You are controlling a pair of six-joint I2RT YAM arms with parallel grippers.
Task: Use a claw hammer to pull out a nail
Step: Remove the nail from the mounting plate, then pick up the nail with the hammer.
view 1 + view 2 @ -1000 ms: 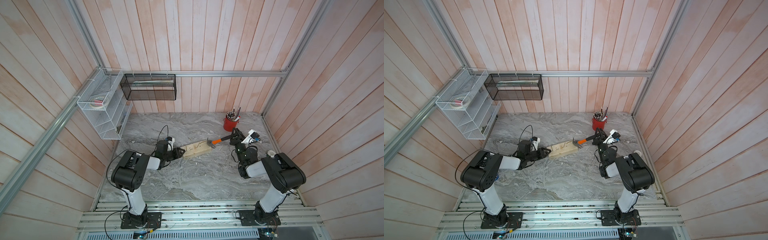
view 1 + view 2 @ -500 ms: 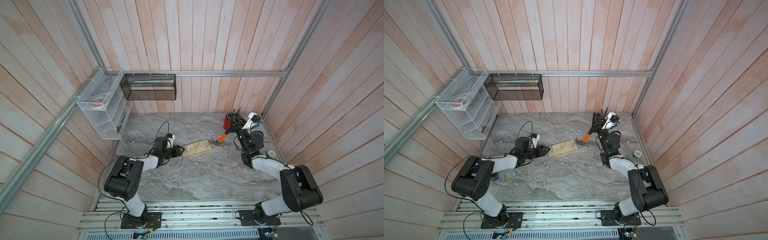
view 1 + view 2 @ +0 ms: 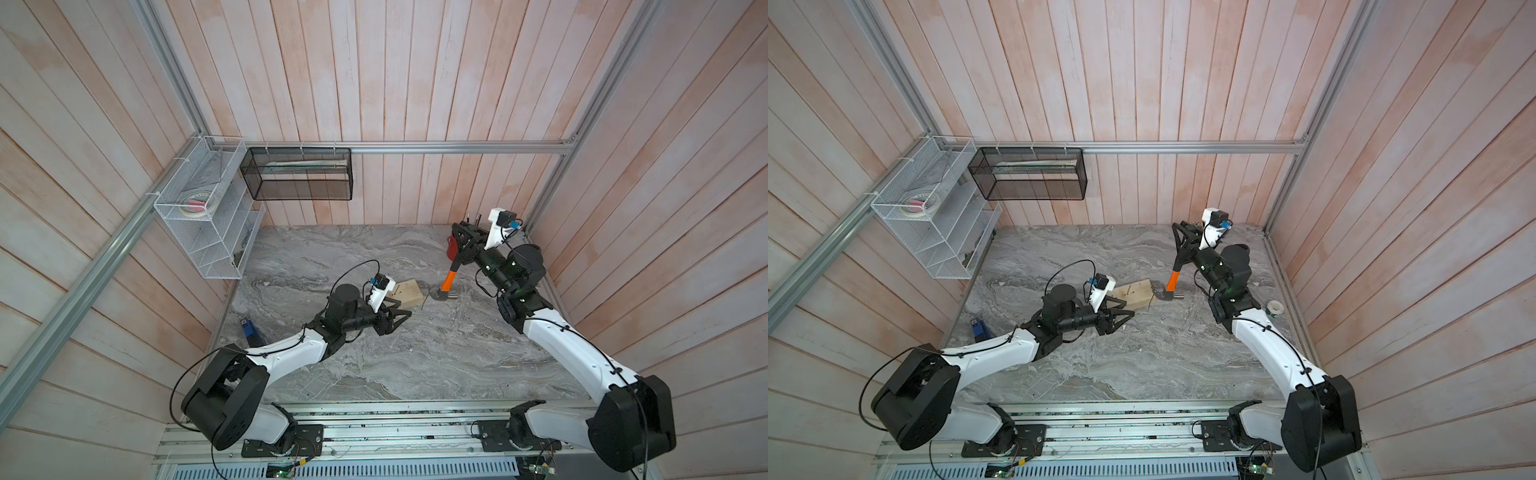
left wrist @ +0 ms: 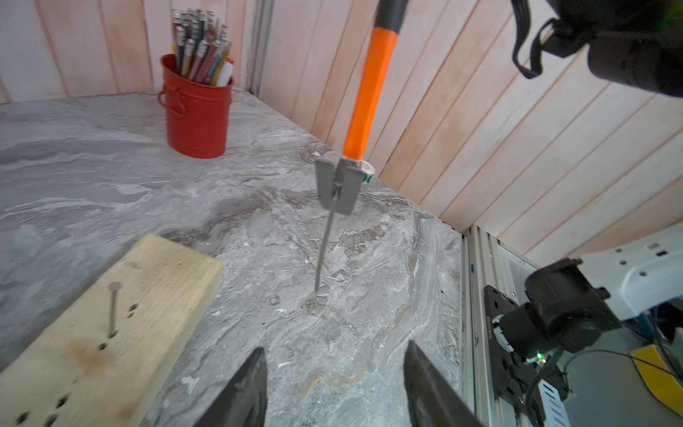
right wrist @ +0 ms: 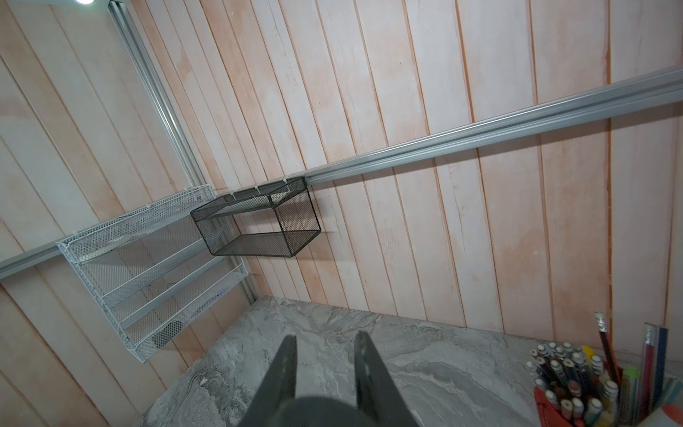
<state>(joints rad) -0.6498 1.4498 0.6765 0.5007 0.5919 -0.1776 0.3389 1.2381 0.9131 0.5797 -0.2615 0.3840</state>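
The claw hammer (image 3: 448, 280) stands nearly upright, silver head (image 3: 1169, 296) low beside the wooden block's (image 3: 409, 293) right end. My right gripper (image 3: 461, 245) is shut on its black handle; in the right wrist view the handle (image 5: 306, 410) fills the space between the finger bases behind the gripper (image 5: 325, 336). A long nail (image 4: 325, 240) hangs caught in the claw, its tip above the table. A second nail (image 4: 112, 310) stands in the block (image 4: 111, 314). My left gripper (image 4: 334, 347) is open and empty, up off the block's near side (image 3: 1123, 316).
A red cup of pencils (image 4: 196, 111) stands at the back right, behind the right gripper. A tape roll (image 3: 1275, 308) lies by the right wall and a blue object (image 3: 248, 328) by the left edge. A white rack (image 3: 199, 232) and a black basket (image 3: 299, 174) hang on the walls.
The right arm swung the hammer's handle up and back, and the head came off the block with a nail in its claw. The left gripper opened and rose from the block.
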